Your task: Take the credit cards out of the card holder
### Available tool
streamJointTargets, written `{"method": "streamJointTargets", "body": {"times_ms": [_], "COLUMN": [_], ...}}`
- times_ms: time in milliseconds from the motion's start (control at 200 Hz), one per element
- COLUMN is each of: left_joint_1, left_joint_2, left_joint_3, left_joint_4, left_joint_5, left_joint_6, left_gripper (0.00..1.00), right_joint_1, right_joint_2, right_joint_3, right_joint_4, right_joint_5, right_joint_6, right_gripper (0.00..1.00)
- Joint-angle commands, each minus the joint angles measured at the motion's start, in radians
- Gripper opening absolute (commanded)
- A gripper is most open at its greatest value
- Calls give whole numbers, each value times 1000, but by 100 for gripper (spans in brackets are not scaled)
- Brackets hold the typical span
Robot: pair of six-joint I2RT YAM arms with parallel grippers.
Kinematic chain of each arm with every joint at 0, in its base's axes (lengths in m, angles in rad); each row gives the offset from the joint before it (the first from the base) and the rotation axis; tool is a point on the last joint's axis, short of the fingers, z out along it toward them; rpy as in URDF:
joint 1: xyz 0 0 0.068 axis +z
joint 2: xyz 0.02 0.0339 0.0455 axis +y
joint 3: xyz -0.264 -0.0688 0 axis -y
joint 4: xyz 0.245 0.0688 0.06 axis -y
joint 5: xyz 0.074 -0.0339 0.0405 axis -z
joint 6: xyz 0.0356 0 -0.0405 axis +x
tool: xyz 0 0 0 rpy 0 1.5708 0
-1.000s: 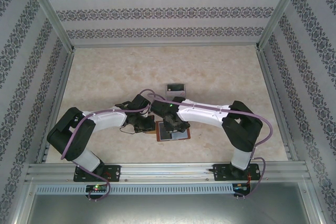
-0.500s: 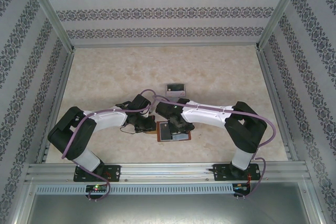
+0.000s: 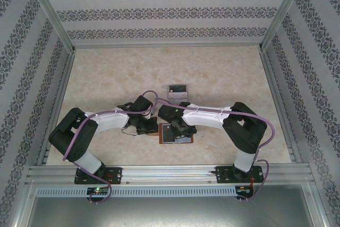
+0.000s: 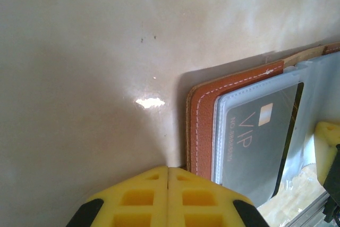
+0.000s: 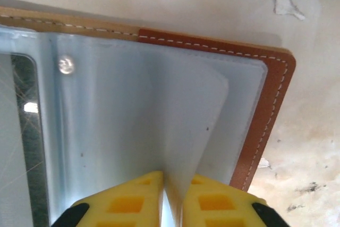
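The card holder (image 3: 184, 138) lies open on the tabletop (image 3: 223, 73), near the front edge between the two arms, sleeves facing up. In the left wrist view the left fingers (image 4: 133, 198) are pressed together with no gap and nothing seen between them. Their tips sit at the holder's stitched brown corner (image 4: 201, 131), one pad overlapping the leather edge. Just beyond, a dark credit card (image 4: 260, 142) marked "VIP" rests inside a clear sleeve of the holder.

In the right wrist view the right fingers (image 5: 133, 198) are nearly closed around a pale grey-blue sleeve (image 5: 186, 126) that rises from the holder as a curved leaf. I cannot tell whether a card sits inside that leaf.

A small grey object (image 3: 177, 90) stands on the tabletop farther back, apart from the holder.
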Motion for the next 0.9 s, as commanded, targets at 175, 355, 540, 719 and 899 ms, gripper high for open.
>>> {"method": "streamJointTargets", "body": {"times_ms": [175, 355, 540, 719, 899], "left_joint_1": [6, 6, 6, 4, -17], "left_joint_2": [2, -13, -17, -31, -35], "left_joint_3": [24, 45, 70, 87, 118], "left_joint_4": [-88, -108, -123, -132, -155], "left_joint_5": [-33, -34, -23, -6, 3], "left_joint_6": [28, 30, 32, 21, 15], "left_gripper": [4, 4, 4, 4, 4], "right_joint_1": [-13, -14, -17, -21, -38], "right_joint_2": [-1, -24, -50, -88, -144], "right_joint_3": [-10, -9, 0, -2, -23], "right_joint_4": [-85, -116, -146, -134, -60], "right_joint_5": [62, 82, 102, 85, 3], "right_joint_6": [4, 10, 8, 5, -2], "right_gripper": [26, 29, 32, 31, 25]}}
